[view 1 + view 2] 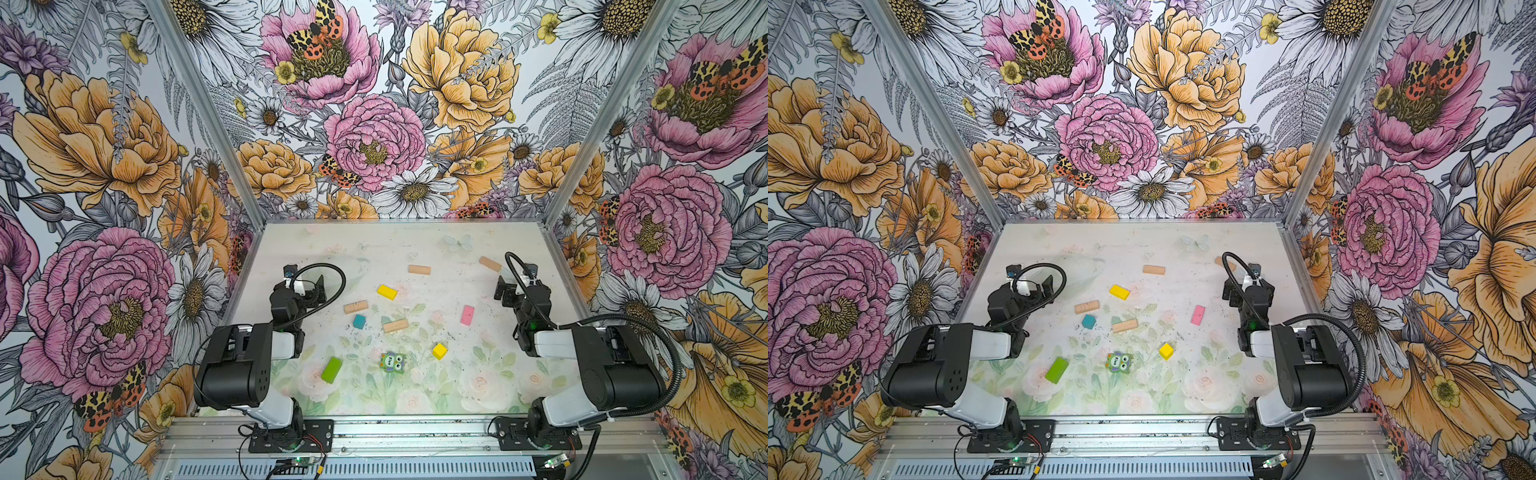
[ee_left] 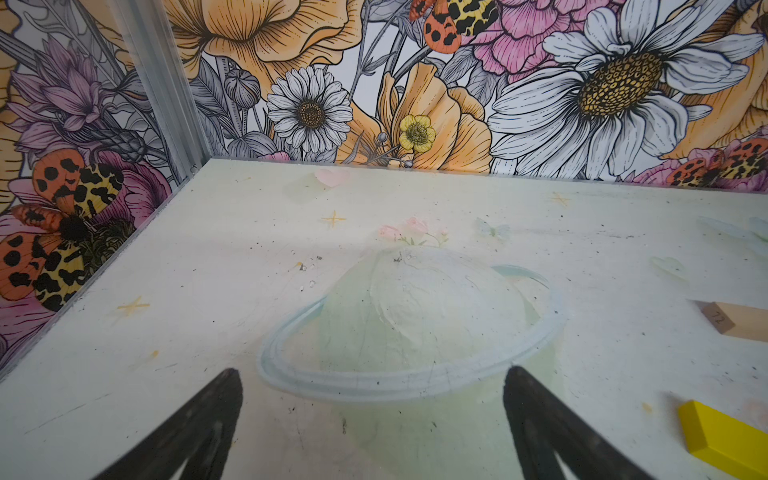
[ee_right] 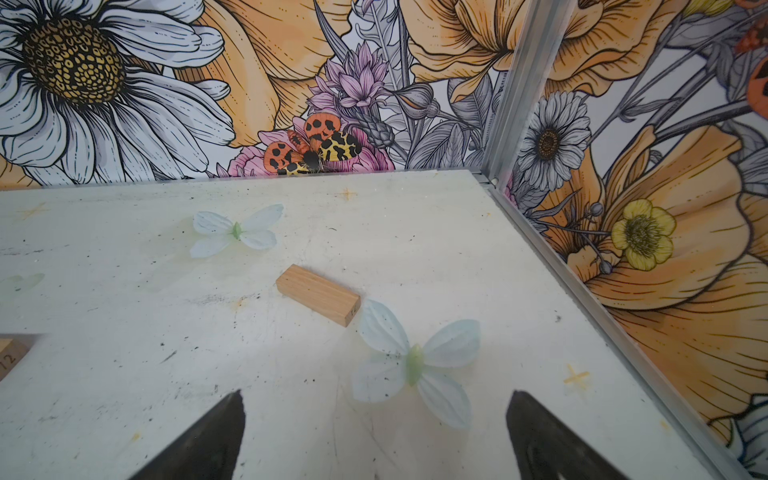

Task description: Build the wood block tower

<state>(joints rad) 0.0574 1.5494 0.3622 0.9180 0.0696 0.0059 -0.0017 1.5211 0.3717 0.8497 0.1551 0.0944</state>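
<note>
The pale tabletop bears scattered wood blocks, all apart.

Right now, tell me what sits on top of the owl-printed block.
Nothing: the owl-printed block lies alone on the table, printed face up. Its underside is hidden.

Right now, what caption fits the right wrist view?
Open right gripper faces a tan bar lying on the table.

Left arm and right arm: black joint housings, white links, corrugated black cables, black base plates.
</note>
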